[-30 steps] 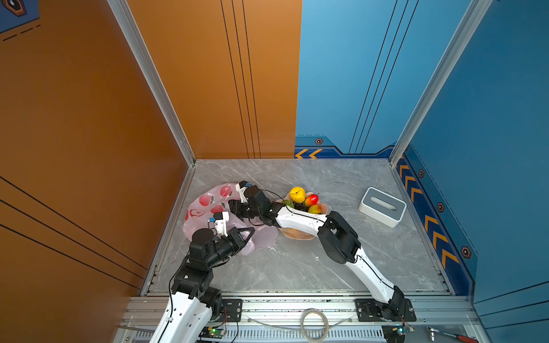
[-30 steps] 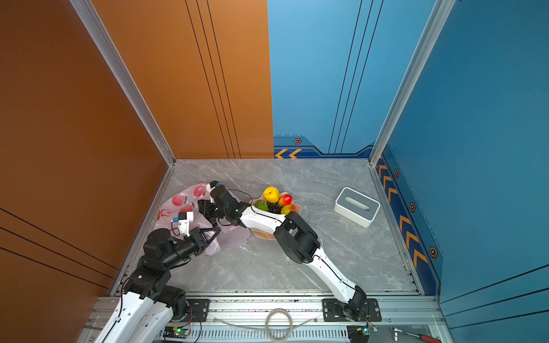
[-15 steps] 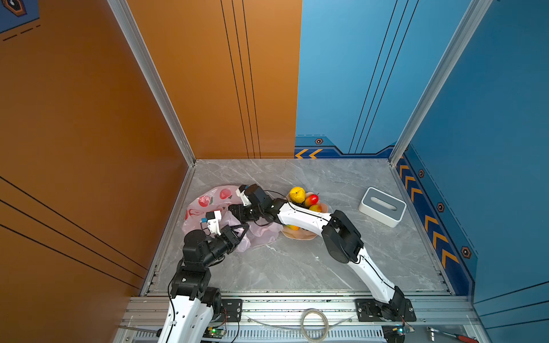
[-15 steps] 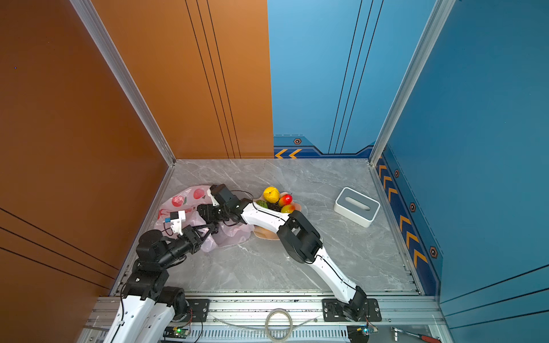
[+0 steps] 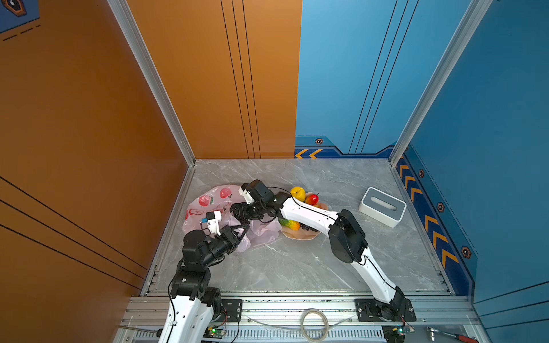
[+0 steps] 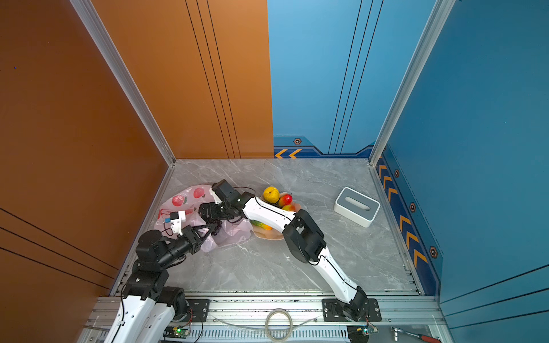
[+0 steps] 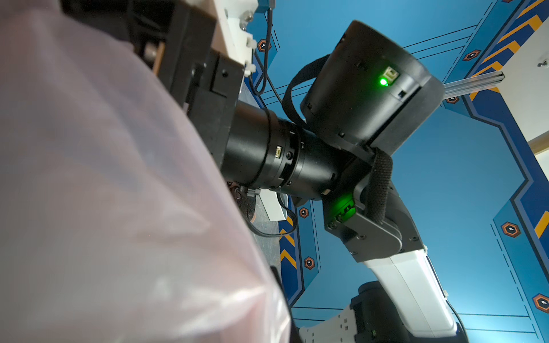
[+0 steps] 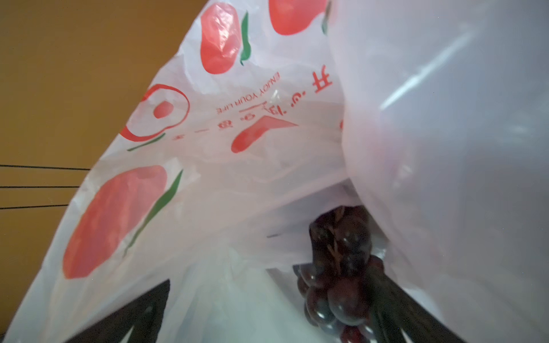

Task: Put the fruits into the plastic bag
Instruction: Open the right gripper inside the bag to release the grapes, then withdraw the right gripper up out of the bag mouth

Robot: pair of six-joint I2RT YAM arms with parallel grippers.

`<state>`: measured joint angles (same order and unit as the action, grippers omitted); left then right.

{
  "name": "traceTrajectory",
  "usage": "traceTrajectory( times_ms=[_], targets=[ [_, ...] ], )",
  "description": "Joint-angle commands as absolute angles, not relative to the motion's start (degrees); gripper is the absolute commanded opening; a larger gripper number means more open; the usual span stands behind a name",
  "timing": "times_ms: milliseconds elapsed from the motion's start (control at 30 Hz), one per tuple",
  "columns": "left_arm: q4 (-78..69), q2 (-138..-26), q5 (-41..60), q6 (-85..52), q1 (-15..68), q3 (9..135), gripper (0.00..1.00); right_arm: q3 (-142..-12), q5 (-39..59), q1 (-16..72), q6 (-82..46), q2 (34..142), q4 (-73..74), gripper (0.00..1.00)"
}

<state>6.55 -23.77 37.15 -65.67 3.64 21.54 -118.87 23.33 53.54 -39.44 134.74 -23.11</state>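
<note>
Lower left in a top view, right claw (image 6: 214, 220) gapes wide inside plastic bag (image 6: 190, 194), grape bunch (image 8: 338, 285) against one finger; left claw (image 6: 211, 228) pinches bag.

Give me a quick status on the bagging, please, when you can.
Left pincer shut on plastic bag edge. Right pincer open at bag mouth, grape bunch beside one finger. Other fruits wait in bowl. Nothing blocking.
</note>
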Motion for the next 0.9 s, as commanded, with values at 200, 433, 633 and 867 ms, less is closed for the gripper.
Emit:
traceTrajectory(
  times_ms=[200, 433, 633, 867],
  targets=[
    [5.71, -23.11, 38.25, -65.14, 2.90, 21.23, 0.00, -119.15, 12.37, 53.00, -31.72, 124.26, -38.70, 1.00],
    [6.40, -22.67, 38.06, -65.09, 2.73, 21.01, 0.00, -115.34, 14.30, 52.45, -31.57, 122.25, -38.73, 1.00],
    [8.06, -22.13, 37.97, -64.38, 2.55, 21.37, 0.00, -117.59, 14.83, 51.78, -30.10, 125.07, -44.73, 1.00],
    [8.53, -21.79, 37.79, -64.01, 2.47, 21.54, 0.00, -119.63, 10.77, 52.45, -25.34, 128.28, -51.93, 0.98]
  ],
)
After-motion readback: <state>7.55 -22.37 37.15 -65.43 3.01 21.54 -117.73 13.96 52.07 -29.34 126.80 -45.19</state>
